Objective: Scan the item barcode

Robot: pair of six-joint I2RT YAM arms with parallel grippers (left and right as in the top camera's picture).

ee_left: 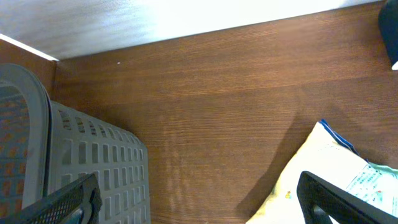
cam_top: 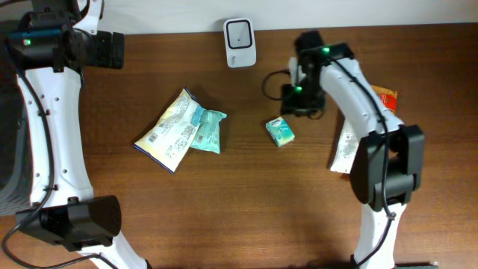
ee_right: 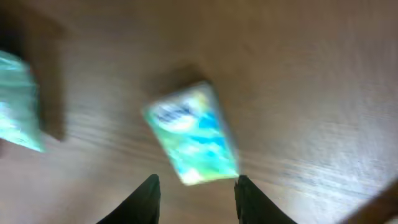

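Observation:
A small green and blue box (cam_top: 280, 131) lies flat on the brown table, just in front of my right gripper (cam_top: 299, 104). The right wrist view is blurred. In it the box (ee_right: 193, 134) sits just beyond the fingertips, and my right gripper (ee_right: 196, 186) is partly open with nothing between its fingers. The white scanner (cam_top: 239, 41) stands at the table's back edge. My left gripper (cam_top: 104, 48) hangs wide open at the far left. In the left wrist view the gripper (ee_left: 202, 199) holds nothing.
A yellow-white bag (cam_top: 170, 131) and a teal packet (cam_top: 208, 131) lie left of the box. An orange packet (cam_top: 386, 96) and a white packet (cam_top: 346, 149) lie by the right arm. A grey slotted basket (ee_left: 93, 168) stands at the table's left end.

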